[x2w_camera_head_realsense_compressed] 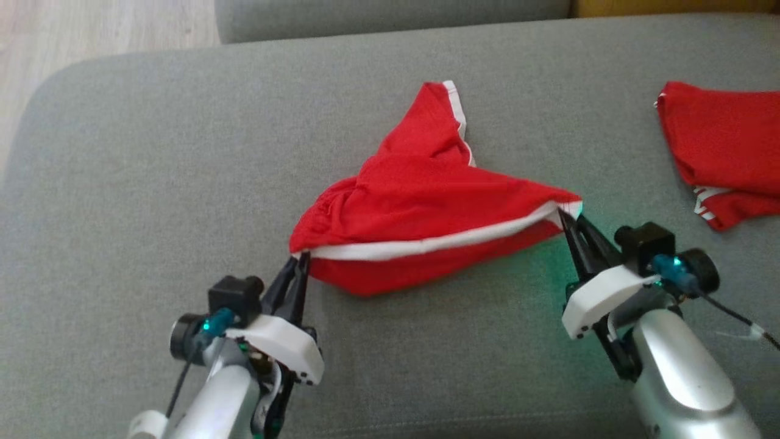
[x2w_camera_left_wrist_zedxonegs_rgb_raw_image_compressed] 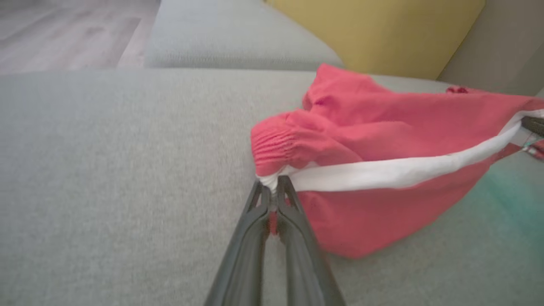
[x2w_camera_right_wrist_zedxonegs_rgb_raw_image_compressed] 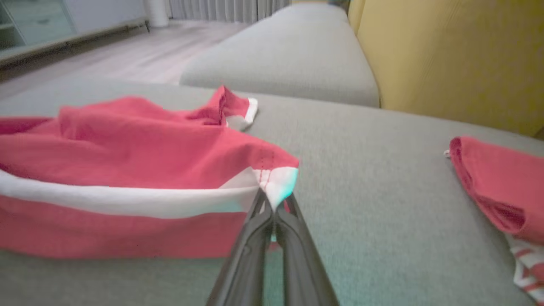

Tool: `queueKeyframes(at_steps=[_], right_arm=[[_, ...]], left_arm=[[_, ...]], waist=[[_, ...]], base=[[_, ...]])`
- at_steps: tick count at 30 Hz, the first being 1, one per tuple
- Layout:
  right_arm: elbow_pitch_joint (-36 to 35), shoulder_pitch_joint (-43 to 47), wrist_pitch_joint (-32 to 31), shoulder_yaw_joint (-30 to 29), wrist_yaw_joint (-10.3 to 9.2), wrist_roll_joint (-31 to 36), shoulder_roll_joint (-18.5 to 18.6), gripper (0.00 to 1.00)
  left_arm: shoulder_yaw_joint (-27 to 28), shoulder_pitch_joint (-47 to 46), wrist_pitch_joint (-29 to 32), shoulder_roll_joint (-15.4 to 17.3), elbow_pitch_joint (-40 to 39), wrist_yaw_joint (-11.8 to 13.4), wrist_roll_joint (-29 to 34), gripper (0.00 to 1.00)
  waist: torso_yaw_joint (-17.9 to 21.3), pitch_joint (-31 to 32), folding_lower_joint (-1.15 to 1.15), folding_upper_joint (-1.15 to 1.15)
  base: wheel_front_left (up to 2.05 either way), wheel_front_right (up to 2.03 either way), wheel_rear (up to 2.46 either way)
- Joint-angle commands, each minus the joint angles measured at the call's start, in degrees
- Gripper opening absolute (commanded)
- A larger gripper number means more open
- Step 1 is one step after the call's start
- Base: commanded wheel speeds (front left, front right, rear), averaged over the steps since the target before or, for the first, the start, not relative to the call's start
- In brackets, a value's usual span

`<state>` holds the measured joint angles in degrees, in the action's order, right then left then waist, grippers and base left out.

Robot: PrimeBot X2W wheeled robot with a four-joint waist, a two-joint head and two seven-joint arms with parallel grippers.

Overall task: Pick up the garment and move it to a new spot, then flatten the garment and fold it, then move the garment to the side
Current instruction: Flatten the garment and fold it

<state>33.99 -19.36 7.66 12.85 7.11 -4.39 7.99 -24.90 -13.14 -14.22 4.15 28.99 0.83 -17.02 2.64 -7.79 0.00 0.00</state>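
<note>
The garment (x2w_camera_head_realsense_compressed: 420, 219), red shorts with a white side stripe, lies crumpled in the middle of the grey sofa seat (x2w_camera_head_realsense_compressed: 152, 152). My left gripper (x2w_camera_head_realsense_compressed: 301, 259) is shut on its near left corner by the gathered waistband, as the left wrist view shows (x2w_camera_left_wrist_zedxonegs_rgb_raw_image_compressed: 274, 187). My right gripper (x2w_camera_head_realsense_compressed: 563, 214) is shut on the near right corner at the hem, also seen in the right wrist view (x2w_camera_right_wrist_zedxonegs_rgb_raw_image_compressed: 274, 199). The white stripe (x2w_camera_head_realsense_compressed: 426, 247) runs stretched between the two grippers. One leg of the shorts (x2w_camera_head_realsense_compressed: 442, 113) points away toward the sofa's back.
A second red garment (x2w_camera_head_realsense_compressed: 725, 152) with white markings lies at the right edge of the seat. A yellow cushion (x2w_camera_right_wrist_zedxonegs_rgb_raw_image_compressed: 459, 55) stands behind the sofa seat. The seat's rounded left edge (x2w_camera_head_realsense_compressed: 36, 110) drops to a wooden floor (x2w_camera_head_realsense_compressed: 91, 27).
</note>
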Motion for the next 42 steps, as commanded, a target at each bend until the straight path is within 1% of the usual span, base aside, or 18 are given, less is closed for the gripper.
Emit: queueKeyframes(at_steps=[1,6,7,10,15,19,22,25,28,31,35,36,39,42], right_arm=[[-3.74,-0.24,0.75,1.33,0.37,-1.20,0.77,0.00],[-13.76,2.64,-0.08,1.53,0.37,-4.20,2.63,0.00],[-18.64,4.03,-0.93,0.91,0.37,-4.97,3.51,0.00],[-26.22,6.23,-2.74,-0.57,0.37,-5.72,4.53,0.00],[-39.06,9.06,-6.20,-3.25,0.37,-6.32,5.26,0.00],[-48.52,9.83,-8.25,-5.48,0.37,-5.97,5.15,0.00],[-53.52,9.54,-10.25,-6.32,0.37,-5.72,5.56,0.00],[-56.23,8.30,-12.16,-6.65,0.37,-6.00,5.82,0.00],[-55.49,5.74,-13.00,-6.24,0.37,-7.48,5.57,0.00],[-51.70,1.76,-13.18,-4.57,0.37,-8.83,5.74,0.00],[-42.84,-7.53,-11.53,-2.26,0.37,-9.68,5.55,0.00],[-42.84,-7.53,-11.53,-2.26,0.37,-9.68,5.55,0.00],[-35.01,-17.01,-8.21,-1.62,0.37,-8.02,4.61,0.00],[-26.99,-26.49,-3.64,-2.29,0.37,-5.30,2.42,0.00]], left_arm=[[2.73,-0.86,-0.77,1.13,-3.31,0.21,-0.78,0.00],[4.75,0.58,-0.77,2.10,-10.94,0.08,-1.35,0.00],[5.46,1.11,-0.77,2.68,-14.65,0.07,-1.79,0.00],[6.14,1.32,-0.05,4.26,-21.13,0.32,-1.70,0.00],[7.27,0.08,3.96,7.84,-33.97,0.94,-0.52,0.00],[8.30,-2.84,7.82,10.67,-43.12,1.02,0.76,0.00],[8.79,-5.92,10.98,12.01,-47.55,0.59,0.88,0.00],[9.02,-9.52,13.81,13.14,-47.87,-0.38,0.60,0.00],[9.25,-13.07,15.84,13.37,-44.24,-1.56,-0.94,0.00],[9.13,-17.45,17.38,13.56,-38.59,-2.95,-1.87,0.00],[9.00,-25.99,17.95,13.35,-29.93,-4.51,-2.24,0.00],[9.00,-25.99,17.95,13.35,-29.93,-4.51,-2.24,0.00],[9.10,-34.11,17.43,12.40,-22.91,-5.13,-2.24,0.00],[9.54,-42.62,15.60,11.01,-15.99,-5.02,-1.65,0.00]], waist=[[0.04,1.13,0.00,0.00],[0.15,4.39,0.00,0.00],[0.22,5.70,0.00,0.00],[0.24,7.72,0.00,0.00],[0.33,9.67,0.00,0.00],[0.47,10.24,0.00,0.00],[0.59,10.22,0.00,0.00],[0.69,9.57,0.00,0.00],[1.02,8.29,0.00,0.00],[1.50,6.03,0.00,0.00],[2.42,1.90,0.00,0.00],[2.42,1.90,0.00,0.00],[3.08,-0.96,0.00,0.00],[3.80,-3.68,0.00,0.00]], base=[[0.00,0.00,0.00],[0.00,0.00,0.00],[0.00,0.00,0.00],[0.00,0.00,0.00],[0.00,0.00,0.00],[0.00,0.00,0.00],[0.00,0.00,0.00],[0.00,0.00,0.00],[0.00,0.00,0.00],[0.00,0.00,0.00],[0.00,0.00,0.00],[0.00,0.00,0.00],[0.00,0.00,0.00],[0.00,0.00,0.00]])
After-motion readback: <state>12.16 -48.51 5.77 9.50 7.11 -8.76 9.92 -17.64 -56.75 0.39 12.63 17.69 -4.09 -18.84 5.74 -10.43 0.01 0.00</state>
